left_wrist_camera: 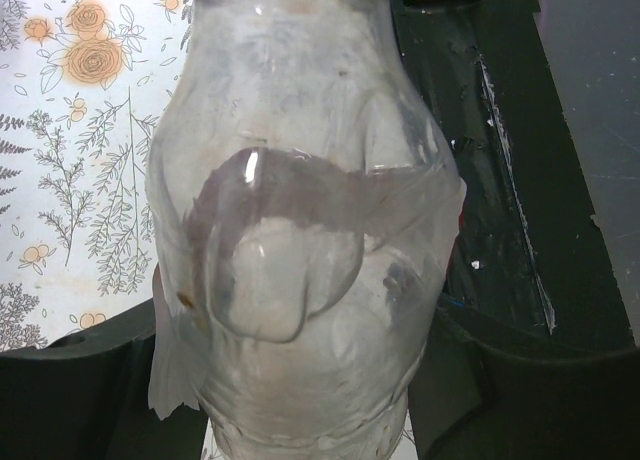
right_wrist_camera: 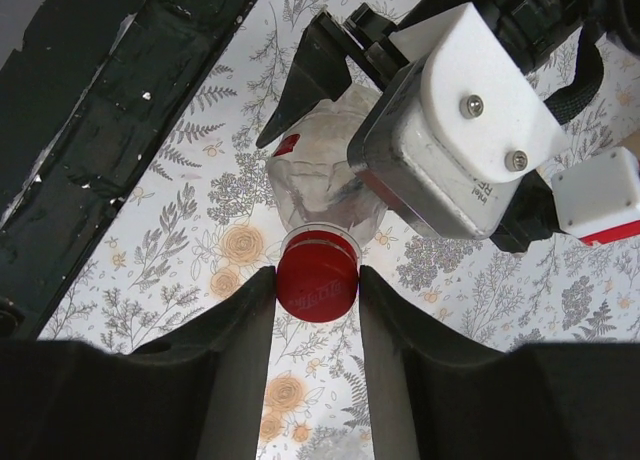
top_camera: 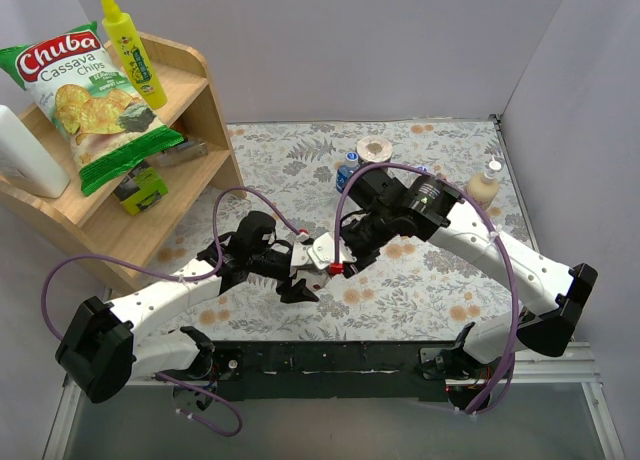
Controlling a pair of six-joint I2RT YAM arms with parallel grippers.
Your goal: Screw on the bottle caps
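Top view, left gripper: it is closed around the clear bottle, which is steeply tilted above the table; the bottle body is mostly covered by the fingers.
Top view, right gripper: it meets the mouth end of the clear bottle, and from here I cannot tell how its fingers stand.
Top view, red cap: hidden under the right gripper.
Top view, blue cap: on a small bottle well beyond the clear bottle, just beside a tape roll; too small to see detail.
Left wrist view, clear bottle: it fills the frame between the two dark fingers, which press its sides. Its neck is cut off by the top edge.
Right wrist view, red cap: it sits on the neck of the clear bottle.
Right wrist view, fingers: closed on the red cap, one touching each side.
Right wrist view, clear bottle body: half hidden behind the white housing of the left gripper.
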